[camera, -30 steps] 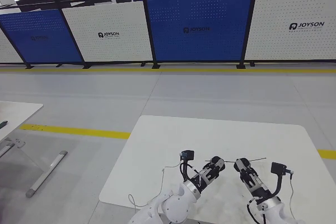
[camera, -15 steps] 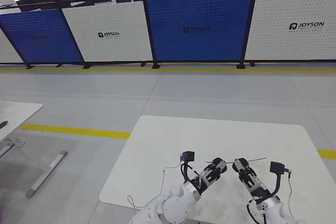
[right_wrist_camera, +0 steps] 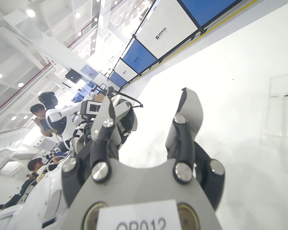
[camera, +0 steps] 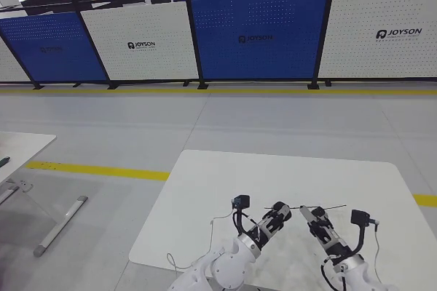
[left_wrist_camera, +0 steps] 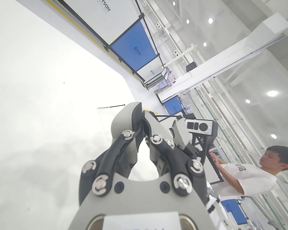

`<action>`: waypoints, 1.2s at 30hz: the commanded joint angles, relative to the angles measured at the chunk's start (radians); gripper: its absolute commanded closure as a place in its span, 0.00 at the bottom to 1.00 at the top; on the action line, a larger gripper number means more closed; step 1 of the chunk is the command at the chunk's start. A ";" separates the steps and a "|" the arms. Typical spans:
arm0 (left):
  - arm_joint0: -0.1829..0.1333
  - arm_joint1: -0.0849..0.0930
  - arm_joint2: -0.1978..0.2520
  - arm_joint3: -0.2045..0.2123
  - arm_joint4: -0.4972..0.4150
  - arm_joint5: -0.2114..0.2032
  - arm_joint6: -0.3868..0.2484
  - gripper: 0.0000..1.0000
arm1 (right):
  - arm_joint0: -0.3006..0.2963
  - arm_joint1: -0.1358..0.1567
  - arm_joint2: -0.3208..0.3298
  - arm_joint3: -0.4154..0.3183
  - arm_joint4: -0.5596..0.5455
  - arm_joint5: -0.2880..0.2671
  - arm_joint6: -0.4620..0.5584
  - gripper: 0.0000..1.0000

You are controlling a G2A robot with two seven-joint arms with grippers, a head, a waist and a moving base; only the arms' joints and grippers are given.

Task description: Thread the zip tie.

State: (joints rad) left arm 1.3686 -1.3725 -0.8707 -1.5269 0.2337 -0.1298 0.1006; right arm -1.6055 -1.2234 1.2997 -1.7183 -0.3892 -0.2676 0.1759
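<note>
The white tabletop (camera: 226,182) takes up most of the lower half of the top view. Both arms come in at the bottom of the frame with their tips close together. The left claw (left_wrist_camera: 142,114) is clamped shut, and it looks like it's pinching the zip tie (camera: 333,207). That's a thin black strap running level across the lower middle of the frame and trailing off to the right past the other arm. My guess is it's held that way to keep the strap steady and up off the tabletop. The right claw (right_wrist_camera: 146,95) is wide open, fingers spread, just beside the left one. To me it looks lined up to take the loose end and feed it through the head. I can't make out the head's slot, so I'd say threading isn't done yet.
</note>
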 commanded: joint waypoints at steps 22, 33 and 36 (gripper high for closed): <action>0.009 -0.002 -0.007 -0.001 0.006 -0.014 -0.002 1.00 | -0.005 0.000 0.016 0.003 0.001 -0.020 -0.026 1.00; 0.006 -0.003 0.001 -0.011 0.036 -0.013 -0.008 1.00 | -0.006 0.001 0.018 -0.004 -0.006 -0.022 -0.011 1.00; 0.005 -0.004 0.001 -0.010 0.048 0.002 -0.004 0.92 | -0.007 0.001 0.021 -0.006 -0.009 -0.020 -0.014 1.00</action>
State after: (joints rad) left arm 1.3741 -1.3765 -0.8698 -1.5377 0.2740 -0.1350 0.0956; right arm -1.6121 -1.2227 1.3194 -1.7240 -0.3961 -0.2884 0.1637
